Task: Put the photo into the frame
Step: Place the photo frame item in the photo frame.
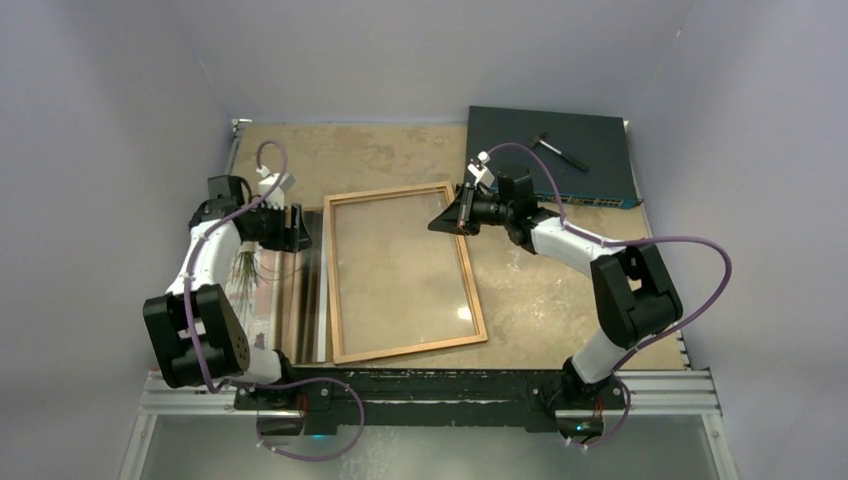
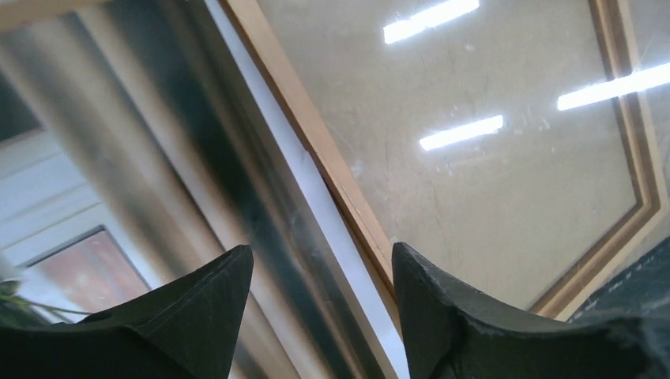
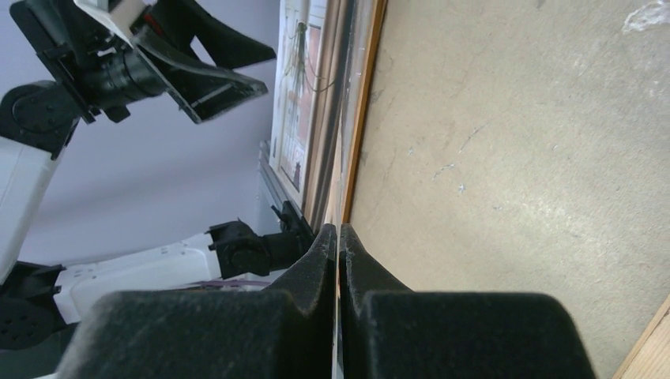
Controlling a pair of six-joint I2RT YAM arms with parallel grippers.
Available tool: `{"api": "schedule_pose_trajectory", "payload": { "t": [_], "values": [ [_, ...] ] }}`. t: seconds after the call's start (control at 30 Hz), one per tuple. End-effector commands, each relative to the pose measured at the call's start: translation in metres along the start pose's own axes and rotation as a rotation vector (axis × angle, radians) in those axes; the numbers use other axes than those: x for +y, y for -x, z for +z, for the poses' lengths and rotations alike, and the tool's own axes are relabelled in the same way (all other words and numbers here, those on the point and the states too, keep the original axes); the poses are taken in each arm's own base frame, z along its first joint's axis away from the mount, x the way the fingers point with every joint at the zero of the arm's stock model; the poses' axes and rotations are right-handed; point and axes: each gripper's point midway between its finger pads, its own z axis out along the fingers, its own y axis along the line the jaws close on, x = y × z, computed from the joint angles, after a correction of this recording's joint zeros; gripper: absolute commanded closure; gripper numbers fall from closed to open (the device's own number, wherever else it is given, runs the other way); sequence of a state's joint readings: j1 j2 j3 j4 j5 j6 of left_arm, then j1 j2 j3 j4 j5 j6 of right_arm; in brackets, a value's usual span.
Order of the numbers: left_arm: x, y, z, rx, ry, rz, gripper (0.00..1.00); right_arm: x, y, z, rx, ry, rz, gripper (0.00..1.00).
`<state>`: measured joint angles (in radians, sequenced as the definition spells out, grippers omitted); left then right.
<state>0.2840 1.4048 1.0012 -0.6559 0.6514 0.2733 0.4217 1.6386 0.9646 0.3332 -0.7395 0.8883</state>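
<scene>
Overhead view of a worn table [image 1: 540, 290] with two robot arms. A thin orange-brown wooden frame [image 1: 410, 347] lies flat at the centre, the table showing through it. The photo [image 1: 305, 300], striped with a white border, lies flat just left of the frame, its long edge along the frame's left rail. The left gripper [image 2: 320, 260] hovers over the photo's far end beside that rail, jaws apart with nothing between them. The right gripper [image 3: 338, 233] sits at the frame's right rail near the far corner, fingers pressed together, holding the frame's clear sheet by its edge. A dark flat box [image 1: 550, 150] lies beyond the frame's far right corner.
</scene>
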Motion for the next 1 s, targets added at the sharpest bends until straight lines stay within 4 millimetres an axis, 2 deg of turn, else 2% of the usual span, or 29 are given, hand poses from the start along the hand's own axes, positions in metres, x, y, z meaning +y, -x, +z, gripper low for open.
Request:
{"api": "schedule_pose_trajectory", "payload": {
  "t": [0.0,0.1,0.23,0.3,0.57,0.97],
  "values": [
    [-0.012,-0.012,0.018,0.037,-0.011,0.047,0.40,-0.004,0.014,0.002,-0.050,-0.029,-0.048,1.00],
    [-0.017,-0.015,0.028,0.062,-0.022,0.045,0.45,-0.013,0.019,0.002,-0.071,-0.069,-0.052,1.00],
    [-0.014,-0.015,0.034,0.074,-0.020,0.030,0.53,-0.022,0.024,0.001,-0.093,-0.107,-0.065,1.00],
    [-0.014,-0.017,0.038,0.083,-0.025,0.019,0.54,-0.027,0.026,0.000,-0.102,-0.124,-0.065,1.00],
    [-0.014,-0.024,0.056,0.127,-0.029,0.002,0.54,-0.043,0.024,0.003,-0.109,-0.139,-0.044,1.00],
    [-0.008,-0.033,0.074,0.167,-0.030,-0.031,0.71,-0.057,0.018,0.009,-0.111,-0.129,0.000,1.00]
  ]
}}
